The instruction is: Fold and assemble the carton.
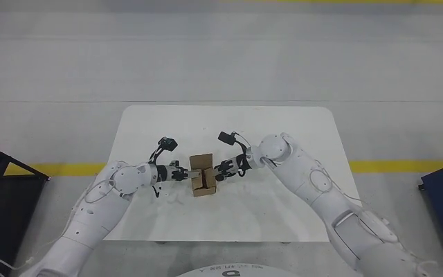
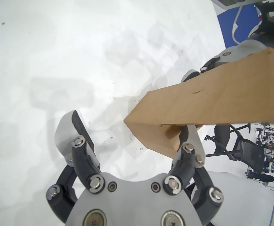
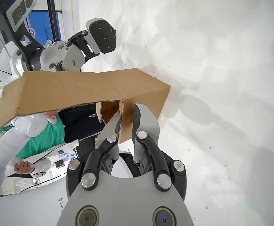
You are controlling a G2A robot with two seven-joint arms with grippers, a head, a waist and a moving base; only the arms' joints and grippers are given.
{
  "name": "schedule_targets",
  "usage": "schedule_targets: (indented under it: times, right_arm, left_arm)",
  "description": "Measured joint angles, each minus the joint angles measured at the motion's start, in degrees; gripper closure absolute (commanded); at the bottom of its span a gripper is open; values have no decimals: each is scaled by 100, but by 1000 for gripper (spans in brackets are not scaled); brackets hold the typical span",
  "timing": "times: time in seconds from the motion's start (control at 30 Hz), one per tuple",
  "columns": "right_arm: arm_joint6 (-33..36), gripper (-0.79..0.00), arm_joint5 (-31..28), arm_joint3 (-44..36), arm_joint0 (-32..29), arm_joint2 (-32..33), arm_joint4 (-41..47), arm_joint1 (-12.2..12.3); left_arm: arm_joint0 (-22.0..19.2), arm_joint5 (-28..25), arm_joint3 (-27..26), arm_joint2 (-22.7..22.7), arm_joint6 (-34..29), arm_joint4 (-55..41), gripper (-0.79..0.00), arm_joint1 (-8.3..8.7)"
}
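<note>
right claw (image 3: 126, 111) pinches carton (image 3: 85, 89), left claw (image 2: 130, 122) spread.

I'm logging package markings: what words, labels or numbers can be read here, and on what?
carton: plain brown, no print on the faces that show.
table: none, only small dark specks.
blue panel: white lettering, too small to read.

Right gripper (image 3: 126, 123) pinching the carton (image 3: 85, 87) at a torn wall edge. Left gripper (image 3: 85, 51) just behind carton. White table (image 3: 214, 85) beside carton.
</note>
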Motion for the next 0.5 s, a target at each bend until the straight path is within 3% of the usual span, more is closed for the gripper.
schedule_targets:
  times: [0.3, 0.5]
  right_arm:
    - [-60, 0, 22, -5, 45, -73, -18, -24]
    - [-146, 0, -9, -165, -15, -17, -85, 14]
  left_arm:
    - [-35, 18, 28, 42, -36, 12, -785, -1]
    - [58, -361, -117, -163, 80, -233, -785, 51]
